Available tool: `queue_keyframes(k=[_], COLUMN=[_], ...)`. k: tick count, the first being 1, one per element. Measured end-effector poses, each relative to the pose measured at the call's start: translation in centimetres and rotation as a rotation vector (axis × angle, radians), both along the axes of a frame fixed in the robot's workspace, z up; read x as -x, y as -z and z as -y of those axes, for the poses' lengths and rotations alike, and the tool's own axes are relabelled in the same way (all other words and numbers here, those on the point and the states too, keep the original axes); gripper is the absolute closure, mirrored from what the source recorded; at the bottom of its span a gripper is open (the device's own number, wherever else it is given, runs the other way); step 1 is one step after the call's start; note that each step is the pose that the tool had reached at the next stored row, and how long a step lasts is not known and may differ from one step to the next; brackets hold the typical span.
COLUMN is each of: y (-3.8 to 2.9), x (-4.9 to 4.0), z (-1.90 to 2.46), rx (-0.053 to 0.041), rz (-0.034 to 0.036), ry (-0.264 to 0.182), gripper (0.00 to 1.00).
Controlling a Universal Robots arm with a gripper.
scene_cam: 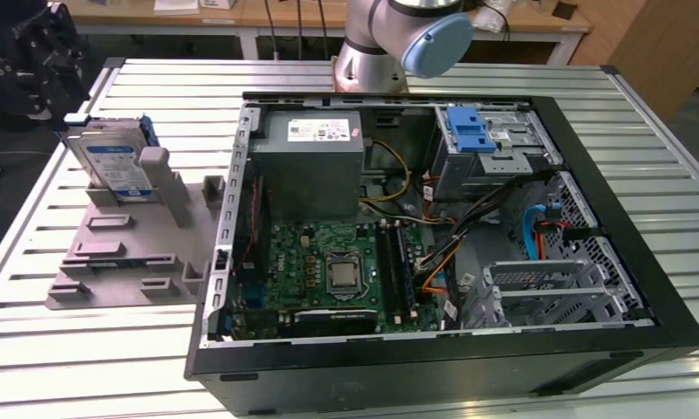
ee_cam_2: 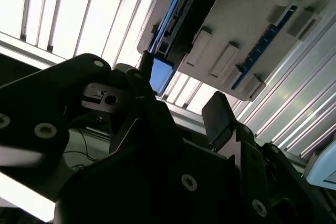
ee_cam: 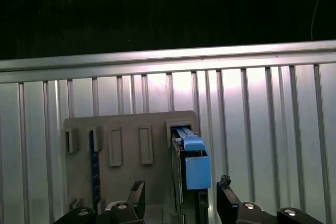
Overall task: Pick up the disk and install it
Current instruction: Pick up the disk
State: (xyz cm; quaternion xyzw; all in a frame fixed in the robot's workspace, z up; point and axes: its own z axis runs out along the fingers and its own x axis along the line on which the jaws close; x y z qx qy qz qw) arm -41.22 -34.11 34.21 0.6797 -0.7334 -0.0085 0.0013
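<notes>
Now approach step: gripper (ee_cam: 181, 184) wide open, empty, near the disk (scene_cam: 113, 166) at the table (scene_cam: 628, 87) edge. Grasp likely needs fingers (ee_cam: 137, 190) straddling it.

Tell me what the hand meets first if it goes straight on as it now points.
Probably the silver hard drive in its blue plastic bracket, standing on edge in the grey plastic holder: in the first wrist view it sits in line between the fingers of the open hand. Depth is unclear.

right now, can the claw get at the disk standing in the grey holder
Probably yes. The open claw points at the disk, a finger to each side of its blue-bracketed edge, with nothing seen between them. The grey holder leaves that edge exposed.
</notes>
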Motion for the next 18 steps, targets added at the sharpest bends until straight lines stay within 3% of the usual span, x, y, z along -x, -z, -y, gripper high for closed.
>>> queue_keyframes(k=[10,18], y=[0.09,0.4], x=[0.02,0.03], z=[-0.01,-0.08], rx=[0.0,0.0003], rz=[0.0028,0.008], ry=[-0.007,-0.09], gripper=[0.36,0.36])
